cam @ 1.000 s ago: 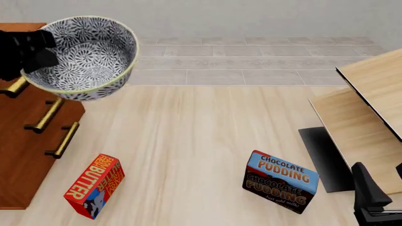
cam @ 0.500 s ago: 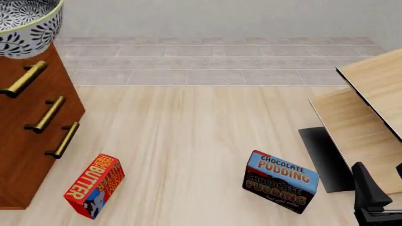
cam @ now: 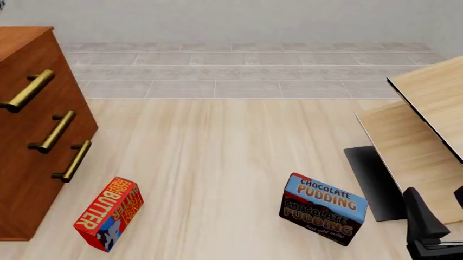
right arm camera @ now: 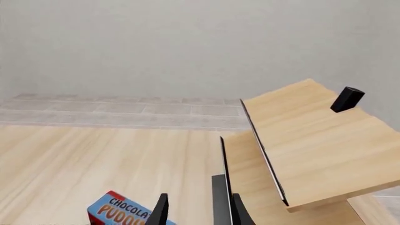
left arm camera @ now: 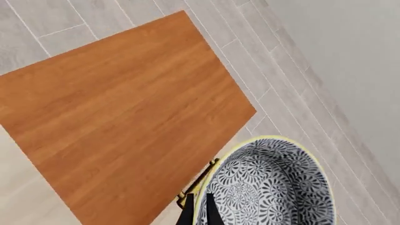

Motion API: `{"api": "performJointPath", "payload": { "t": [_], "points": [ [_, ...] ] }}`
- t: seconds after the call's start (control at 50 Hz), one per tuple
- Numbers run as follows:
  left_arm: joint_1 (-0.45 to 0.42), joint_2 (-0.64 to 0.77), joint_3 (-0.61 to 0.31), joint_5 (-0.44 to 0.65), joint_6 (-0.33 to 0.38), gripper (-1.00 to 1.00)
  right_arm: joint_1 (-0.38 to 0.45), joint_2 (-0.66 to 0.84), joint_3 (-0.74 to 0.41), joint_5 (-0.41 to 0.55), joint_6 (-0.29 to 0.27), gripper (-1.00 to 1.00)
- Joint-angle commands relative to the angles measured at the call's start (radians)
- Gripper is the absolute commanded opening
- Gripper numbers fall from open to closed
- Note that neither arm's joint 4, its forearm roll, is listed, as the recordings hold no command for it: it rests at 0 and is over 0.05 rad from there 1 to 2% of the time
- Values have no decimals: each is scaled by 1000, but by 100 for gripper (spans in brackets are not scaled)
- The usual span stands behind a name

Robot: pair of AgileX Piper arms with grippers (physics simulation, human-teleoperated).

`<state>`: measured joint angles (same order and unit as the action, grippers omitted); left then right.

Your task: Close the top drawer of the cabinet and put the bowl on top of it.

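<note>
smooth reddish wood cabinet (cam: 32, 135) (brass-looking handles), glossy patterned bowl (left arm camera: 269, 187), pale wood-grain table (cam: 217, 173).

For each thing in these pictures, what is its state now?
Top drawer: closed, flush with the two below.
Cabinet: upright, top bare.
Bowl: upright, held at its rim by the left pincer, higher than the cabinet.
Right pincer: open, holds nothing.
Pudding box: standing on the table.
Butter box: standing, tilted.
</note>
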<state>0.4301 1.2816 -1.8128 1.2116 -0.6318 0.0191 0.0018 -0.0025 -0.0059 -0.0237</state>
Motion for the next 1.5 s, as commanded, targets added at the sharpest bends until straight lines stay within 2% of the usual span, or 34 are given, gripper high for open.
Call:
{"api": "performJointPath", "payload": {
  "t": [0.02, 0.16, 0.46, 0.76, 0.98, 1.08, 1.26, 1.5],
  "points": [
    [111, 54, -26, 8, -50, -100, 4, 1, 0, 2, -3, 100],
    [178, 82, -34, 8, -55, -100, 5, 2, 1, 2, -4, 100],
    [244, 136, -50, 8, -42, -100, 1, 2, 0, 2, -2, 100],
    [259, 203, -60, 6, -27, -100, 2, 1, 0, 3, -3, 100],
    [264, 201, 1, -23, -28, -100, 3, 2, 0, 4, -3, 100],
    [273, 199, -1, -21, -18, -100, 3, 3, 0, 2, -3, 100],
    [271, 174, 71, -57, -20, -100, 2, 1, 1, 3, -5, 100],
    [285, 171, 83, -63, -5, -100, 2, 1, 1, 3, -5, 100]
  ]
}}
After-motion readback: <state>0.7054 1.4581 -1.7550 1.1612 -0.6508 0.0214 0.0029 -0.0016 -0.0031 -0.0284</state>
